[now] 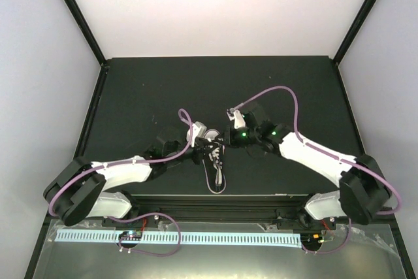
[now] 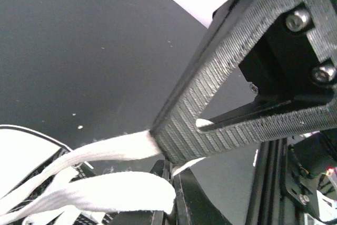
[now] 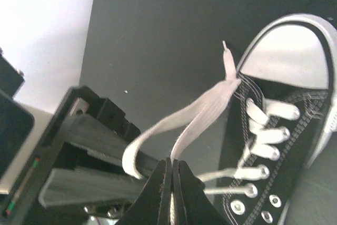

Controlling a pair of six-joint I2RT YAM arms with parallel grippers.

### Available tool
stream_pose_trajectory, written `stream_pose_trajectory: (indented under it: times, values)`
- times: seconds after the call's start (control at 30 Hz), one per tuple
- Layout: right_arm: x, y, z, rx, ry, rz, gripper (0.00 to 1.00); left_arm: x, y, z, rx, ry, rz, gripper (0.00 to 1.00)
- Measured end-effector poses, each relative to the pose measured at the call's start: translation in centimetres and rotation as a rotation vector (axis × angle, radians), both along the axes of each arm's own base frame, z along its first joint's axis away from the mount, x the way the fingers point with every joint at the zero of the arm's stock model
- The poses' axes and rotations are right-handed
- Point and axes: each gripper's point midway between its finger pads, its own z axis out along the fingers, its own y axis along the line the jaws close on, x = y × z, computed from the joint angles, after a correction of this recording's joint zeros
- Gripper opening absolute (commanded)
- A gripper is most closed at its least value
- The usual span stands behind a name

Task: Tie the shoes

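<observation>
The sneaker [image 1: 217,178] lay on the black table [image 1: 163,83] near its front edge, between the two arms, which reached in toward it from either side. In the right wrist view its white toe cap pointed away from the camera, with the eyelet rows and crossed laces [image 3: 210,104] in plain sight (black canvas, white stitching).

The right gripper [image 3: 171,168] was closed, its two fingertips pressed together on a flat strand of the laces. That strand rose from the pinch and ran up toward the toe cap, where its tip stuck out over the table. A second length of lace curved off to the left of the fingertips in a loop.

The left gripper [image 2: 158,138] was closed as well, pinching another strand. This white strand came out of its fingertips and ran down to the left toward the shoe. A further length of lace bent round in a loop just below it.
</observation>
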Motion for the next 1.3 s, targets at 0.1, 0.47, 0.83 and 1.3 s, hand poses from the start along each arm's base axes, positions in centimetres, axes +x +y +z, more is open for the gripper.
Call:
stream_pose_trajectory:
  times: [0.1, 0.47, 0.83, 1.3]
  values:
    - [-1.0, -1.2, -0.5, -0.022, -0.022, -0.015, 0.04, -0.5, -0.5, 0.0, -0.007, 0.005, -0.035, 0.02]
    - [-6.7, -7.7, -10.3, -0.295, 0.196, -0.058, 0.4, -0.3, 1.2, -4.4, 0.097, 0.111, 0.026, 0.02]
    - [-0.6, -7.2, -6.8, -0.235, 0.068, -0.145, 0.43, -0.3, 1.3, -4.5, 0.101, 0.114, 0.028, 0.02]
    - [0.7, -4.1, -9.1, -0.236, 0.019, 0.093, 0.42, -0.3, 1.3, -4.5, 0.101, 0.114, 0.029, 0.02]
